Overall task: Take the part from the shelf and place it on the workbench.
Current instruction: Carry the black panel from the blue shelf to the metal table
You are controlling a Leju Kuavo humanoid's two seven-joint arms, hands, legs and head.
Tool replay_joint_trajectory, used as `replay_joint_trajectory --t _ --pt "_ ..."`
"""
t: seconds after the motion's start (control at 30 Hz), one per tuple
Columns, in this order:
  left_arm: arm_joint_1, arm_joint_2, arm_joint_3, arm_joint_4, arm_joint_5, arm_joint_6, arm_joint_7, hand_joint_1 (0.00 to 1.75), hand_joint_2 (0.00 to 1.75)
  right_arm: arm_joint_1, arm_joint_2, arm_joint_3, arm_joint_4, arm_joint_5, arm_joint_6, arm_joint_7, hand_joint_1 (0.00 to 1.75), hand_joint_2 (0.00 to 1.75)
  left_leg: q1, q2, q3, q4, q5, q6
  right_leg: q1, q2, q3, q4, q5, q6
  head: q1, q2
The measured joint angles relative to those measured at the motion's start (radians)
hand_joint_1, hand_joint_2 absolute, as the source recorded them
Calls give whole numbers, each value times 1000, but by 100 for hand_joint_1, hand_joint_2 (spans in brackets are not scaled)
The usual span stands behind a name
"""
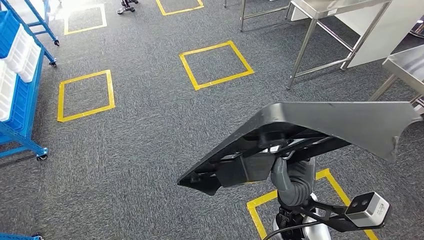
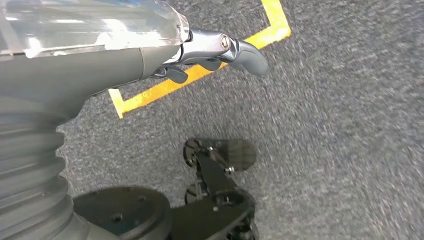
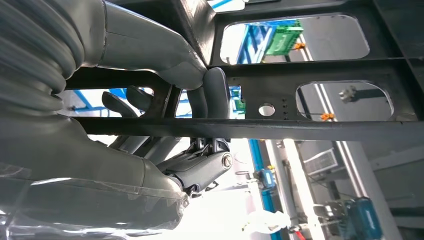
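Head view: the right hand (image 1: pixel 292 180) grips a large dark metal part (image 1: pixel 320 130) from underneath, holding it up over grey carpet floor (image 1: pixel 150 125) marked with yellow tape squares (image 1: pixel 216 65). The part is a flat, wide panel with a ragged far corner and a framed underside. A blue shelf rack with bins (image 1: pixel 17 75) stands at the left edge, steel workbench legs (image 1: pixel 320 45) at upper right, so the part is off the shelf and not yet on the bench, judged about midway through the task. Left wrist view: the left hand (image 2: pixel 220 55) hangs over carpet and yellow tape (image 2: pixel 200 70), holding nothing, fingers loosely curled yet apart from the thumb. Right wrist view: the fingers (image 3: pixel 210 95) wrap around a dark crossbar (image 3: pixel 250 127) of the part's frame, thumb pressed against it, with cut-out windows (image 3: pixel 295 37) beyond. Handling judgement: the part looks stiff, fairly heavy and unbalanced, since most of the panel overhangs to one side of the grip; smooth painted metal may slip or twist in the hand. The crossbar is a sound hold; a grip nearer the middle would be steadier. The head view gives the part's whole outline and surroundings but hides the finger contact; the right wrist view shows exactly which bar is gripped.
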Motion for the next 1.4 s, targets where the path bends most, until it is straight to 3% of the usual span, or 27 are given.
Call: replay_joint_trajectory --t 0.07,0.13,0.17,0.2,0.23,0.3,0.37,0.47,0.53,0.6,0.63,0.67,0.7,0.77,0.83,0.93,1.0,1.1,1.13,1.17,1.2,1.23,1.3,1.37,1.4 --pt "1 0 0 0 0 -1 0 0 175 0 0 0 0 0 1 0 175 175 2 -2 -57 125 -62 -6 2 2 0 0 0 -6 -1 0" --pt "2 0 0 0 0 -1 0 0 175 1 0 0 0 0 1 0 175 175 3 -3 -102 216 -88 -8 5 7 -2 2 0 -9 -1 0" --pt "3 0 0 0 0 -1 0 0 175 2 0 0 0 0 1 0 175 175 3 -3 -101 210 -72 -7 6 11 -2 3 0 -9 -1 0" --pt "3 0 0 0 0 -1 0 0 175 2 0 0 -1 0 1 0 175 175 3 -5 -80 167 -41 -4 6 16 -1 4 0 -8 -1 0" --pt "3 0 0 0 0 -1 0 0 175 2 -1 0 -1 0 1 0 175 175 3 -11 -47 98 -4 0 6 21 -1 5 -1 -7 -1 0" --pt "3 1 0 0 0 -1 0 0 175 2 -1 0 -1 0 1 0 175 175 1 -30 13 -21 35 9 8 31 -3 8 -3 -2 -1 0" --pt "3 1 0 0 -1 -1 0 0 175 3 -1 0 -1 0 1 0 175 175 -3 -38 31 -57 35 15 7 39 -7 9 -1 8 -1 0" --pt "2 1 0 0 -3 -1 0 0 175 6 -1 0 -2 0 0 -1 175 175 1 -22 35 -73 45 31 4 38 -12 17 -8 26 0 0" --pt "1 0 0 0 -4 -1 0 0 175 6 -2 0 -3 1 -2 -1 175 175 4 -10 38 -82 50 41 3 21 -45 90 -55 35 2 0" --pt "3 1 0 0 -4 -1 0 0 175 9 -3 0 -3 0 -2 -2 175 175 2 2 37 -82 50 45 -1 13 -110 219 -114 43 2 0" --pt "3 1 0 0 -4 -1 0 0 175 11 -4 0 -3 0 -2 -2 175 175 2 9 37 -82 49 45 -3 12 -134 267 -126 46 2 0" --pt "3 1 0 0 -5 -1 0 0 175 13 -5 0 -2 0 -2 -2 175 175 2 15 37 -81 48 44 -5 10 -142 278 -118 49 2 0" --pt "3 0 0 0 -6 -1 0 0 175 14 -5 0 -2 0 -2 -2 175 175 2 22 38 -80 47 43 -7 6 -128 247 -91 50 2 0" --pt "3 0 0 0 -7 -1 0 0 175 13 -6 0 -2 0 -2 -2 175 175 1 32 41 -76 42 36 -7 -22 -60 111 -25 49 3 0" --pt "3 -1 0 0 -7 -1 0 0 175 13 -7 0 -3 0 -2 -2 175 175 -3 42 43 -71 35 26 -1 -41 -17 20 3 38 2 0" --pt "1 0 0 0 -7 -1 0 0 175 13 -7 0 -3 1 -2 -2 175 175 -3 56 44 -68 30 9 2 -23 -17 8 5 19 1 0" --pt "-1 0 0 0 -7 -1 0 0 175 12 -7 0 -4 1 -2 -2 175 175 1 39 32 -33 2 -1 -1 -11 -15 3 10 7 1 0" --pt "2 0 0 0 -8 -1 0 0 175 12 -7 0 -4 1 -2 -2 175 175 4 2 -50 153 -93 -9 -1 11 -15 2 12 -3 0 0" --pt "3 0 0 0 -8 -1 0 0 175 12 -7 0 -3 1 -2 -2 175 175 4 -1 -76 208 -110 -9 1 21 -16 3 12 -3 0 0" --pt "4 0 0 0 -8 -1 0 0 175 13 -7 0 -3 1 -2 -2 175 175 4 -2 -88 229 -107 -8 2 32 -17 5 12 -4 0 0" --pt "4 0 0 0 -8 -1 0 0 175 13 -7 0 -3 1 -3 -2 175 175 4 -5 -80 206 -82 -6 2 43 -17 7 12 -3 0 0" --pt "4 0 0 0 -8 -1 0 0 175 13 -7 0 -3 1 -3 -2 175 175 4 -11 -54 148 -45 -2 3 55 -16 8 12 -3 0 0" --pt "3 1 0 0 -8 -1 -1 0 175 12 -7 0 -3 1 -4 -2 175 175 5 -46 9 7 14 6 3 76 -17 11 12 0 0 0" --pt "2 2 0 0 -9 -1 -1 0 175 12 -7 0 -3 2 -7 -2 175 175 3 -70 37 -55 26 13 1 92 -23 12 14 10 0 0" --pt "0 2 0 0 -9 -1 -2 0 175 12 -7 0 -3 2 -9 -2 175 175 1 -67 39 -59 26 16 -1 101 -26 11 17 18 0 0"
